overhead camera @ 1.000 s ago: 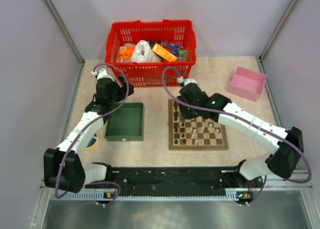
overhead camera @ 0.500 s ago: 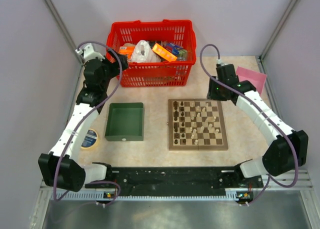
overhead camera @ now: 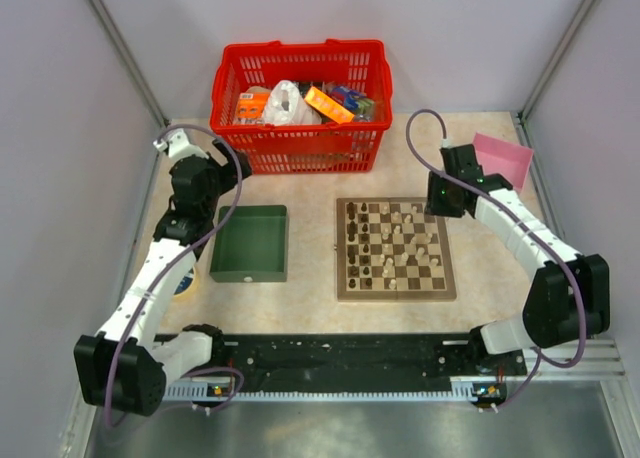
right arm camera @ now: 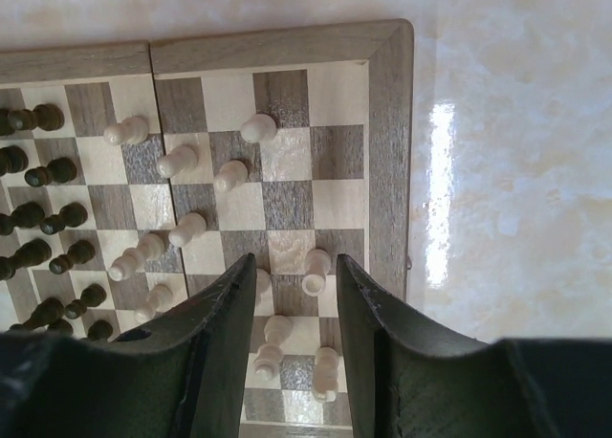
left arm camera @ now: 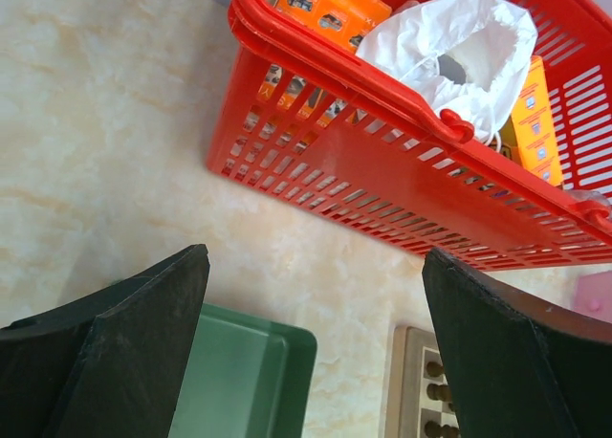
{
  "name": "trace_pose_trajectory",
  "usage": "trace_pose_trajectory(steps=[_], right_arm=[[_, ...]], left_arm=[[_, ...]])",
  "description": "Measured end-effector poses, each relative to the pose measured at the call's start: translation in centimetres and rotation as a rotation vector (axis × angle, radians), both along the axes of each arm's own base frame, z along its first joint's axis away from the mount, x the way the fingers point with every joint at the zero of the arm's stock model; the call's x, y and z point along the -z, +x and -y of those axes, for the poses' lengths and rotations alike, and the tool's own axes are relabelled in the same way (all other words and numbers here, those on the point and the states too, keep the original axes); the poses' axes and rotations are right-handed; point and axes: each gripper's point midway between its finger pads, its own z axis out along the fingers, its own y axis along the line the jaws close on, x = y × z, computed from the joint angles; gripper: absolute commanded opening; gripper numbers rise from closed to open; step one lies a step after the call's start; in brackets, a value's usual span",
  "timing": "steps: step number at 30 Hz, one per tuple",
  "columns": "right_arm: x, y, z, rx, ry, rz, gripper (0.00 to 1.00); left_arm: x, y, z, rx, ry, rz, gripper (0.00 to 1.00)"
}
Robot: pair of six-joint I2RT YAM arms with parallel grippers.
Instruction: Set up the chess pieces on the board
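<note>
The board lies in the middle of the table. Dark pieces crowd its left half and pale pieces stand scattered on its right half. My right gripper hovers over the board's far right corner. In the right wrist view it is open and holds nothing, with a pale piece on the squares below the gap, near the rim. My left gripper hangs wide open and empty between the basket and the tray. The board's edge shows at the lower right.
A red basket of packets and a white bag stands at the back. A green tray sits left of the board. A pink box is at the back right. A round roll lies under the left arm.
My right gripper left the board's far left corner, swung out to the right, and now sits over the far right corner. My left arm rose toward the basket, then came part-way back down.
</note>
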Motion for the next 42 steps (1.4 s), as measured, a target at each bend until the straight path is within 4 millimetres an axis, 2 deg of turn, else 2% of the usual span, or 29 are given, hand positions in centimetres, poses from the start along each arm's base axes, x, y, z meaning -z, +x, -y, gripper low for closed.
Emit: trace_pose_trajectory(steps=[4,10,13,22,30,39,42], right_arm=[[1.2,-0.6,-0.1,-0.004,0.010,-0.021,0.39],[4.0,-3.0,0.3,0.001,0.004,-0.101,0.39],[4.7,-3.6,0.3,0.000,0.005,-0.120,0.39],[5.0,-3.3,0.1,-0.002,0.014,-0.110,0.38],[6.0,-3.0,-0.1,-0.009,0.018,-0.130,0.31],[6.1,-3.0,-0.1,-0.010,0.016,-0.133,0.29],[6.2,-3.1,-0.2,-0.012,0.017,-0.139,0.25]], left_arm=[[0.3,0.4,0.1,0.016,0.022,-0.027,0.99],[0.9,0.6,0.8,0.057,0.017,-0.045,0.99],[0.8,0.6,0.8,0.059,0.016,-0.041,0.99],[0.7,0.7,0.2,0.045,0.015,-0.038,0.99],[1.1,0.9,0.1,0.042,0.011,-0.046,0.99],[1.8,1.2,0.1,0.044,0.004,-0.050,0.99],[1.9,1.2,0.0,0.041,0.001,-0.050,0.99]])
